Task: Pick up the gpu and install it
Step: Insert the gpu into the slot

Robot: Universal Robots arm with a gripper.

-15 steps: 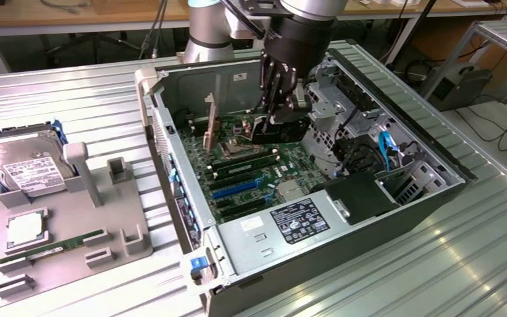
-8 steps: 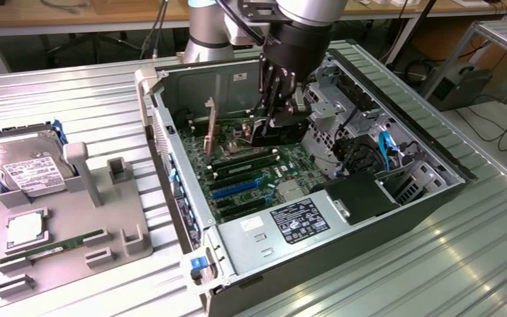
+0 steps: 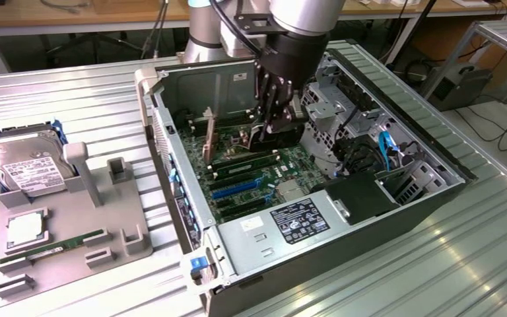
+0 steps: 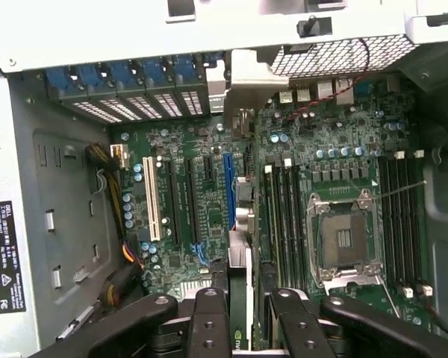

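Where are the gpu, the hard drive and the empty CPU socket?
gpu (image 4: pixel 240 298), wrist view, its thin edge.
hard drive (image 3: pixel 26 168), exterior view, its labelled top.
CPU socket (image 4: pixel 343 240), wrist view, its middle.

Green circuit board (image 4: pixel 194 142) dotted with silver, carrying one white slot (image 4: pixel 151 198), one blue slot (image 4: pixel 228 190) and several black ones; blue clips (image 4: pixel 119 74) in a row on the grey metal case (image 3: pixel 236 86); black gripper (image 4: pixel 246 298); dark graphics card (image 4: pixel 239 328); silver hard drive (image 3: pixel 24 165) with a white label; plain grey tray (image 3: pixel 117 224); ribbed silvery table (image 3: pixel 395 264)
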